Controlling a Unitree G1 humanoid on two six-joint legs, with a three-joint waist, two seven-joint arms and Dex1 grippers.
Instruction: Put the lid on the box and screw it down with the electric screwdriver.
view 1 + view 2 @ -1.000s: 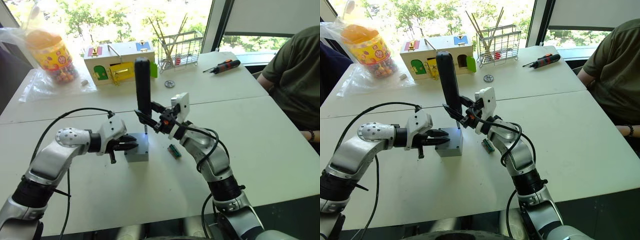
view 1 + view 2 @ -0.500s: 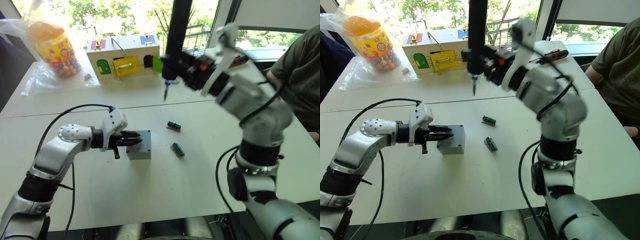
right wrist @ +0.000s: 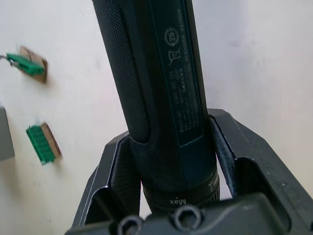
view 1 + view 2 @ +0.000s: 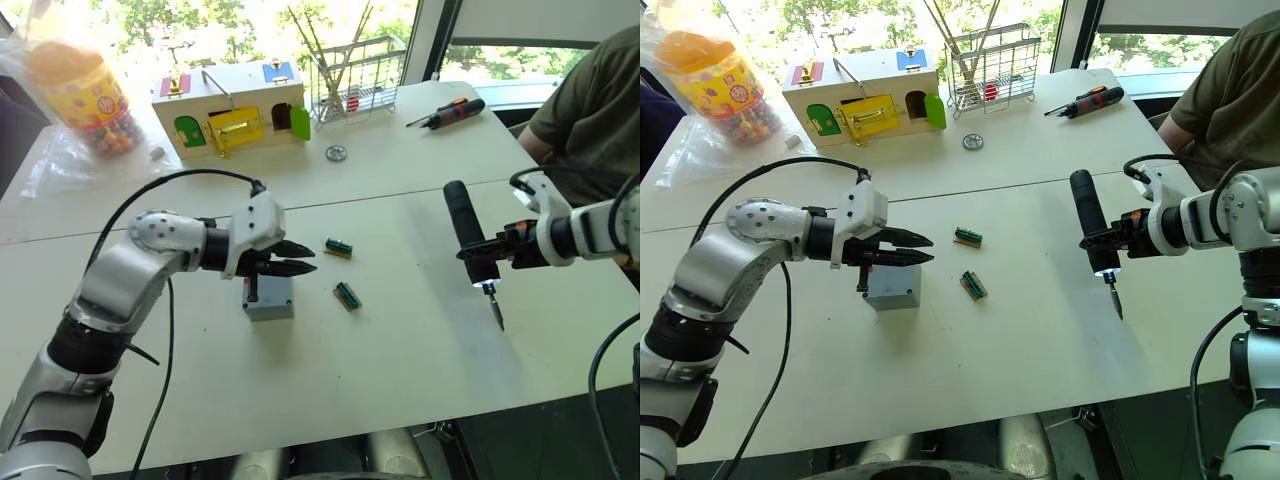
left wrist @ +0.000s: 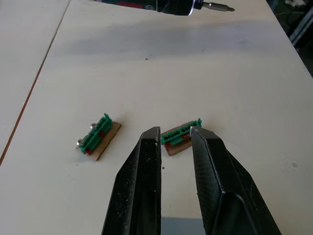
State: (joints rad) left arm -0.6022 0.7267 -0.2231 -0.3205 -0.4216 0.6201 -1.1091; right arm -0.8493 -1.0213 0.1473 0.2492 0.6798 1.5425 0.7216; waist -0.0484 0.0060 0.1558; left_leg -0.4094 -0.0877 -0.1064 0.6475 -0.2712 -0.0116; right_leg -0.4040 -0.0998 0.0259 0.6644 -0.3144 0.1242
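The grey box (image 4: pixel 890 292) stands on the white table left of centre, and the lid (image 4: pixel 896 277) seems to lie flush on top of it. Just above the box hovers my left gripper (image 4: pixel 308 258), open by a narrow gap with nothing between its fingers (image 5: pixel 142 166). Far to the right, my right gripper (image 4: pixel 1102 243) is shut on the electric screwdriver (image 4: pixel 464 225), gripping it low on the body. The tool hangs over the table, tilted, with its bit (image 4: pixel 496 312) pointing down. The wrist view shows its dark barrel (image 3: pixel 156 88) clamped between the fingers.
Two small green terminal blocks (image 4: pixel 339 246) (image 4: pixel 347 295) lie between box and screwdriver. At the back stand a wooden latch box (image 4: pixel 228 110), a wire rack (image 4: pixel 352 85), a candy jar (image 4: pixel 75 95), a metal washer (image 4: pixel 335 152) and a hand screwdriver (image 4: pixel 445 112). A person (image 4: pixel 590 120) sits at right.
My right arm lifted the electric screwdriver off the box, swung it up, then right and down. My left gripper left the box's side and rose above it. The camera shifted.
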